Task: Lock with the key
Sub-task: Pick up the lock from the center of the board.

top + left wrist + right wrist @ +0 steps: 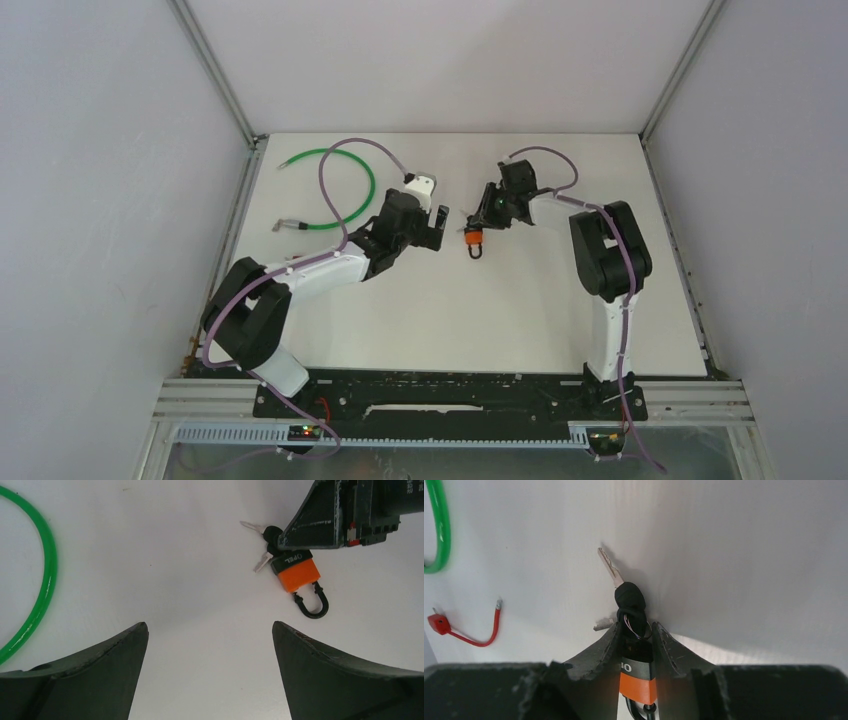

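At frame centre, right arm (pixel 600 250) bends inward, right tool (pixel 636 630) clamped on padlock (pixel 638 680); left tool (pixel 210 625) wide open, empty.

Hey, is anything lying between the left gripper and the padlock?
No. Only bare table lies between the left gripper and the padlock; the right gripper grips the padlock's sides.
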You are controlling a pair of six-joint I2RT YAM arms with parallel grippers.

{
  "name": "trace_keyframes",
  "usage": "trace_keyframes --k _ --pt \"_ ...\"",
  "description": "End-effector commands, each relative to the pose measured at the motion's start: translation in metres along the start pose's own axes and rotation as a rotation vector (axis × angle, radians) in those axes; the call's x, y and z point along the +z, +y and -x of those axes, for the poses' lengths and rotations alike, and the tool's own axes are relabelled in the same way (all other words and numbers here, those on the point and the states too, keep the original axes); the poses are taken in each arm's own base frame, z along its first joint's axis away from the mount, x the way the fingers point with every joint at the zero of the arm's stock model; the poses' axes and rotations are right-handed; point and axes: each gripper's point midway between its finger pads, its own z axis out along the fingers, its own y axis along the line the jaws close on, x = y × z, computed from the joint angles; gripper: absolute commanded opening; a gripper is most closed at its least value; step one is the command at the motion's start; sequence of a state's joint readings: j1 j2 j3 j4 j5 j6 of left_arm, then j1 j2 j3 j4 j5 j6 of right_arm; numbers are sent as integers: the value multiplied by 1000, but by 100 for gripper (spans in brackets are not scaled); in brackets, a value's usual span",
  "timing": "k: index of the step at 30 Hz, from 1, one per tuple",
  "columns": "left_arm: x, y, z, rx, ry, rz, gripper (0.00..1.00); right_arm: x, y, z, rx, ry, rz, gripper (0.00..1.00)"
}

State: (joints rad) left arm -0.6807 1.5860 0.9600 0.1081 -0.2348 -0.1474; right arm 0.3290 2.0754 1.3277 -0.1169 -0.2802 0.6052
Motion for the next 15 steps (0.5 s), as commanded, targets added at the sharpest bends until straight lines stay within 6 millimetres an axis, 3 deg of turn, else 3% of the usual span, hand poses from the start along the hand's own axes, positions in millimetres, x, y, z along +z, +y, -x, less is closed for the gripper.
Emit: trace_keyframes --k 1,8,15 --pt "-2 2 29 7 -66 22 97 -17 -1 -11 -31 27 -85 31" --pt "-2 4 29 8 -64 33 97 -29 -1 -36 -52 105 -91 35" --pt "-7 8 33 4 -79 50 97 -49 10 -96 -102 184 -78 38"
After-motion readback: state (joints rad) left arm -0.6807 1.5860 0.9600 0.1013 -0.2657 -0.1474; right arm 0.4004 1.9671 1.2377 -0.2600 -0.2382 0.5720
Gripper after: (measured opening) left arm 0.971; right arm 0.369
